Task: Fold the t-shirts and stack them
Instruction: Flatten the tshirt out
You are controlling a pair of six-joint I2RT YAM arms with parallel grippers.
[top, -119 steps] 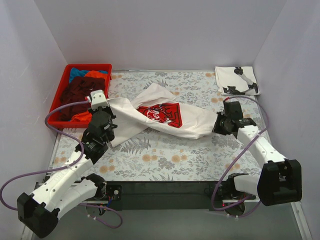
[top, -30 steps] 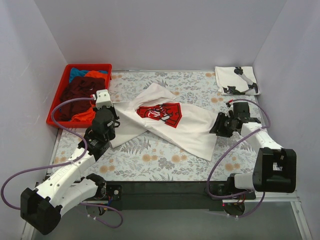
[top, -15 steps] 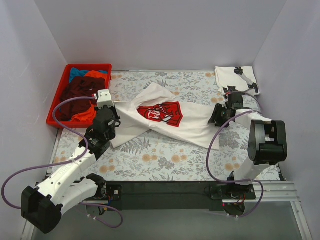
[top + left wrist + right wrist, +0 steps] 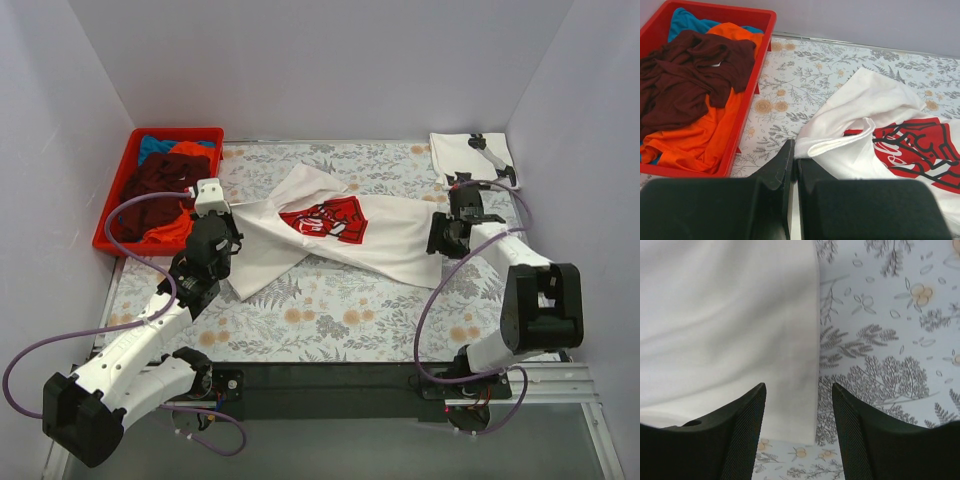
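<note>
A white t-shirt with a big red print (image 4: 330,232) lies stretched across the middle of the floral table (image 4: 330,310). My left gripper (image 4: 231,215) is shut on its left edge; in the left wrist view the fingertips (image 4: 794,150) pinch the white cloth (image 4: 865,115) beside the red print (image 4: 920,150). My right gripper (image 4: 441,237) hovers at the shirt's right end. It stands open (image 4: 799,387) over the hem (image 4: 725,325), with nothing between its fingers (image 4: 747,425). A folded white t-shirt with black print (image 4: 472,160) rests at the far right corner.
A red crate (image 4: 212,133) at the far left holds maroon (image 4: 690,75), orange (image 4: 705,135) and blue (image 4: 685,22) t-shirts. Its near wall (image 4: 747,100) is just left of my left gripper. White walls enclose the table on three sides.
The right gripper's jaws have widened. The shirt's right end has shifted farther back and lies flat on the table. The left gripper has stayed shut in place.
</note>
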